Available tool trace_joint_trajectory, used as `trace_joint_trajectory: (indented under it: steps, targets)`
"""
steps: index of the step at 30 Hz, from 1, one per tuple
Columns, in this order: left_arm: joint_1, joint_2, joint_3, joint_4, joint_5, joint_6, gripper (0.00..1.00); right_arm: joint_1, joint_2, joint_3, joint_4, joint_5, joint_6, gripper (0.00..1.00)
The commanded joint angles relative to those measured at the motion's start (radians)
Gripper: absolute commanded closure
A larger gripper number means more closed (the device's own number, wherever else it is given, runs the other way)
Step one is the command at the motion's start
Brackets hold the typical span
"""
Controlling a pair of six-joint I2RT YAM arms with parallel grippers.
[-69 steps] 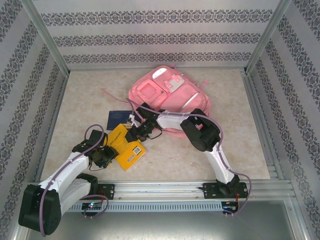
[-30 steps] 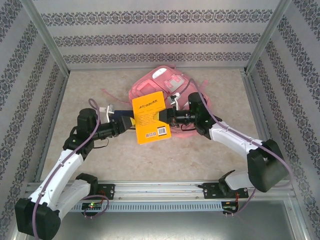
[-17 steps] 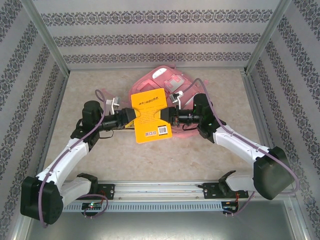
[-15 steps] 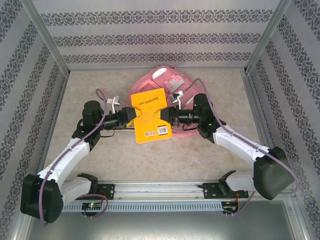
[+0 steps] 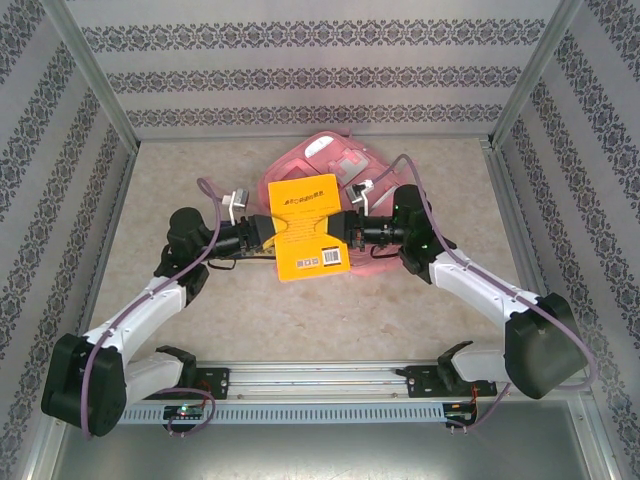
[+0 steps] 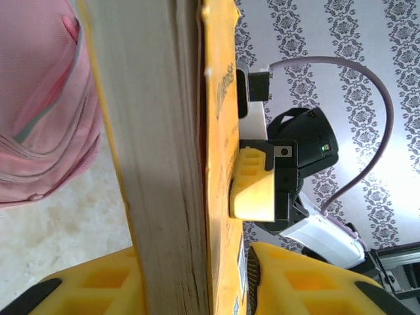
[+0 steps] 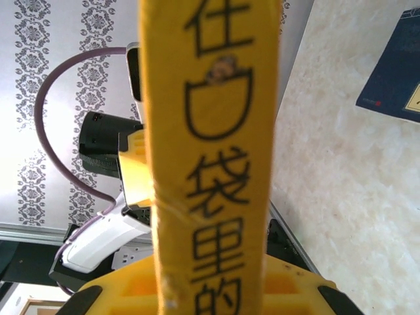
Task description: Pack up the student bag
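While left claw [image 5: 266,232] closes around a book and right claw [image 5: 346,228] clamps it, student bag [image 5: 290,160] lies beyond.

Your count, operator:
- student bag [image 5: 298,162]: one, pink
- yellow book [image 5: 310,230]: one
- dark blue flat item [image 7: 394,69]: one
- grippers: two, left gripper [image 5: 268,232] and right gripper [image 5: 345,228]
- table [image 5: 400,320]: one
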Motion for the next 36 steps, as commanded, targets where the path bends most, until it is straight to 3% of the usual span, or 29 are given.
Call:
trace_joint_trajectory:
  steps: [1, 12, 18, 22, 25, 28, 32, 36]
  targets:
    - [-0.038, 0.011, -0.004, 0.118, 0.026, -0.012, 0.64, -0.01, 0.008, 0.001, 0.013, -0.005, -0.049, 1.0]
    - [-0.063, 0.03, 0.009, 0.058, 0.01, 0.043, 0.56, -0.013, 0.043, 0.053, -0.04, -0.017, -0.1, 1.0]
    - [-0.074, 0.046, 0.039, 0.027, 0.009, 0.084, 0.84, -0.011, 0.042, 0.06, -0.075, -0.001, -0.129, 0.98]
    - [-0.079, 0.04, 0.049, 0.027, -0.015, 0.099, 0.99, -0.025, 0.001, 0.045, -0.161, 0.092, -0.163, 0.76]
    - [-0.083, 0.035, 0.057, 0.044, -0.052, 0.093, 1.0, -0.033, -0.074, 0.006, -0.186, 0.212, -0.159, 0.53]
    - [-0.085, 0.026, 0.053, 0.102, -0.129, 0.058, 1.0, -0.028, -0.168, -0.05, -0.178, 0.364, -0.134, 0.37]
    - [-0.093, 0.034, 0.033, 0.243, -0.261, -0.034, 0.92, -0.025, -0.267, -0.11, -0.135, 0.497, -0.11, 0.29]
    - [-0.104, 0.051, 0.039, 0.351, -0.387, -0.107, 0.93, -0.014, -0.32, -0.148, -0.103, 0.601, -0.037, 0.26]
